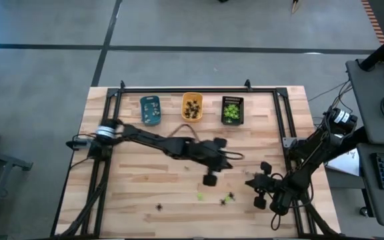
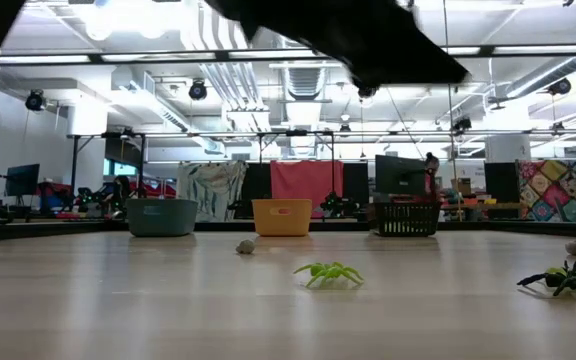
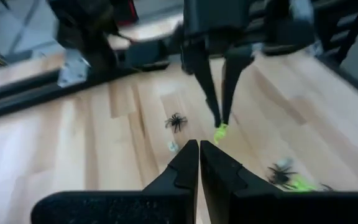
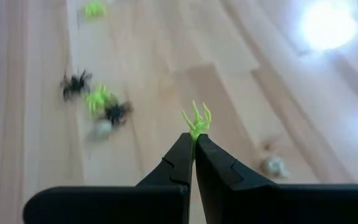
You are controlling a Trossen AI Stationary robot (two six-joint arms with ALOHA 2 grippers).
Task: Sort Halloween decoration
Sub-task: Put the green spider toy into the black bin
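Over wooden table, right end effector (image 4: 194,142) pinches green spider (image 4: 197,121); left (image 3: 199,149) clenched.

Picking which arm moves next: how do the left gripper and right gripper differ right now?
Load: the right gripper is shut on a yellow-green spider pinched at its fingertips, while the left gripper is shut on nothing.
Place: the left gripper is over the middle of the table, while the right gripper is toward the table's right side.
Shared: both are shut, with loose spiders on the wood nearby.
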